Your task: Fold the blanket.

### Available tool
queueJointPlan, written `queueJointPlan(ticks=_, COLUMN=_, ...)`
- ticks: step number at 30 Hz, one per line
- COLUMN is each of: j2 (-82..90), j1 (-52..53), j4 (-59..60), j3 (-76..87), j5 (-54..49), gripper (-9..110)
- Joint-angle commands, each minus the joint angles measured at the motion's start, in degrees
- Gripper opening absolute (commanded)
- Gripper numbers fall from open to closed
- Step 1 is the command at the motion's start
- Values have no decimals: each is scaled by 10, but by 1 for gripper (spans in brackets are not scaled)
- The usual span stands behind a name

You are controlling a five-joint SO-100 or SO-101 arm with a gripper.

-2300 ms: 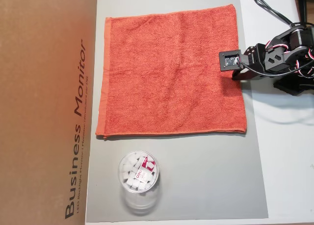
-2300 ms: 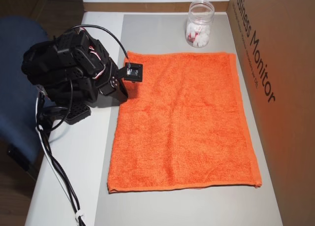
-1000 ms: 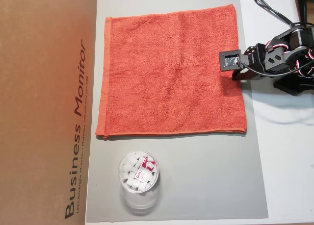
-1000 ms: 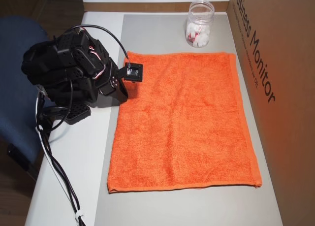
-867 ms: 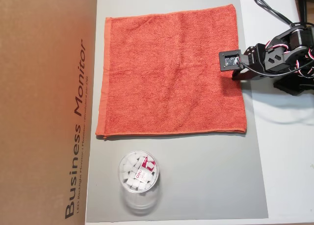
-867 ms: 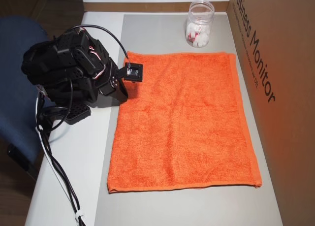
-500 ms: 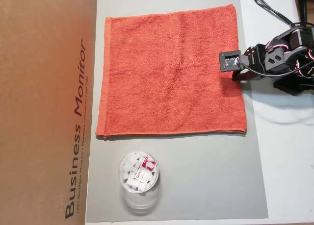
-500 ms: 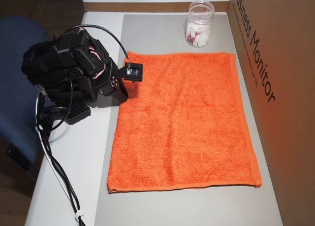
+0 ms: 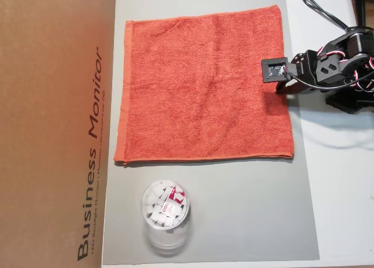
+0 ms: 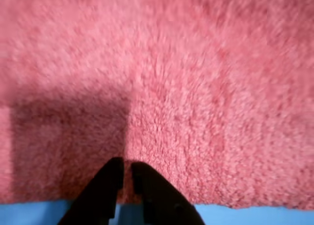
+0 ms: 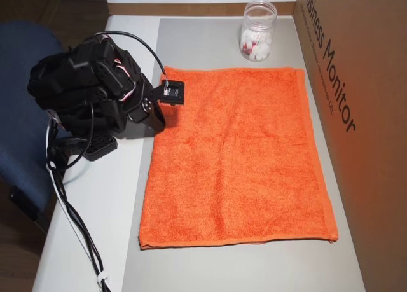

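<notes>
Brown cardboard, a big box printed "Business Monitor" (image 9: 55,128), takes up the whole left side of an overhead view and stands along the right side of the other (image 11: 362,114). Beside it a grey mat (image 9: 245,221) covers the table top, with white table (image 9: 342,221) showing past its edge.

The blanket (image 9: 204,87) lies flat and folded in half on the grey mat, an orange-red terry towel with its flat woven band along the edge next to the box (image 11: 315,152). Its four corners all rest on the mat in both overhead views.

The black arm (image 11: 82,95) sits off the mat beside the towel's far-from-box edge, bent low, with black, white and red cables trailing from it. A small square camera module (image 9: 273,69) rides on its wrist above the towel's edge.

In the wrist view the gripper (image 10: 126,167) points down at the towel just inside its edge; the two black fingers (image 10: 105,190) are almost together, and a raised ridge of terry runs up from between their tips, so they look to be pinching the cloth.

A clear plastic jar (image 9: 165,212) with white pieces and a red label stands on the mat, apart from the towel
</notes>
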Motion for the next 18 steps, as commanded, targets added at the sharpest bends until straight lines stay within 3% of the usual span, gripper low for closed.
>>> queueJointPlan(ticks=1, j2=0, j1=1, j4=-2, j3=-47, j5=-4, gripper=0)
queueJointPlan(ticks=11, j2=-4, j1=3, j4=-2, j3=-122, j5=-4, gripper=0)
queueJointPlan(ticks=18, j2=-115, j1=3, j4=-2, j3=-211, j5=4, gripper=0)
